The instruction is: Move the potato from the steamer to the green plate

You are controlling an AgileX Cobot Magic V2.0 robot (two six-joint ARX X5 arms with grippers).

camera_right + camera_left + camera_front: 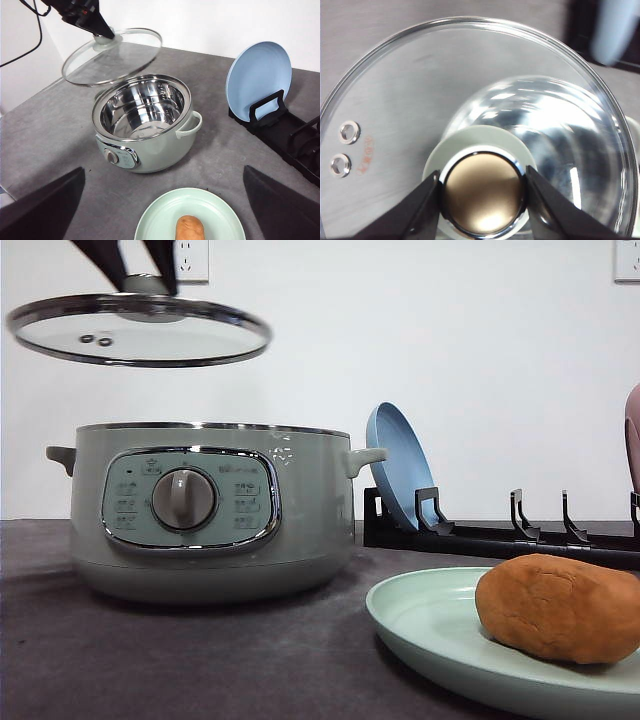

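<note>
The front camera sits low at table level, near the steamer (205, 510), which the right wrist camera views from high above.

Left gripper (140, 278) sits in the upper left of the front frame, fingers (415, 210) clamped on the lid knob (482, 200). Right gripper (162, 210) is spread wide apart, its dark fingers (42, 207) filling both bottom corners of the right wrist frame, holding nothing.
</note>
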